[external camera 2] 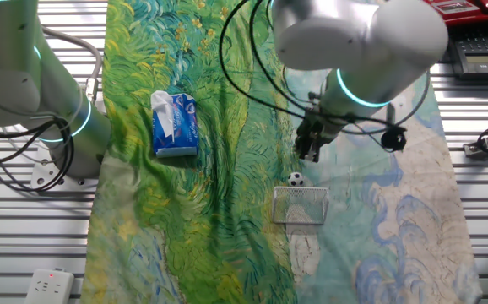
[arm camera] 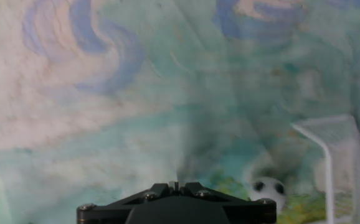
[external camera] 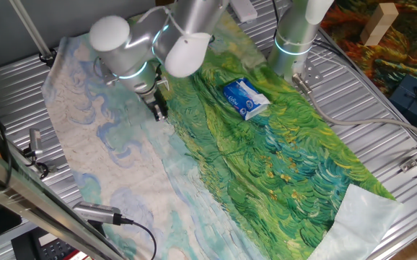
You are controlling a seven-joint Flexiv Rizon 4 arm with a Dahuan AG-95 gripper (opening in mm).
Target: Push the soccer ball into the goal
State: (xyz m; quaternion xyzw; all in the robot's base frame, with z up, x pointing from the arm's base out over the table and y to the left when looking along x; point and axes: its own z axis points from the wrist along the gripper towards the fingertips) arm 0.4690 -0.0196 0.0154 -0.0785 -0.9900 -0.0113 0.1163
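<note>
Painted cloth (external camera 2: 227,219) in green, blue and cream swirls, spread over a ribbed metal table (external camera 2: 24,245). Soccer ball (external camera 2: 295,179) on the cloth, just beside the open front of the goal (external camera 2: 300,205), apparently not inside. Gripper (external camera 2: 310,152) hanging low just behind the ball, fingers close together, nothing held; exact gap impossible to tell. Blue-and-white packet (external camera 2: 175,124) well apart, on the green part
</note>
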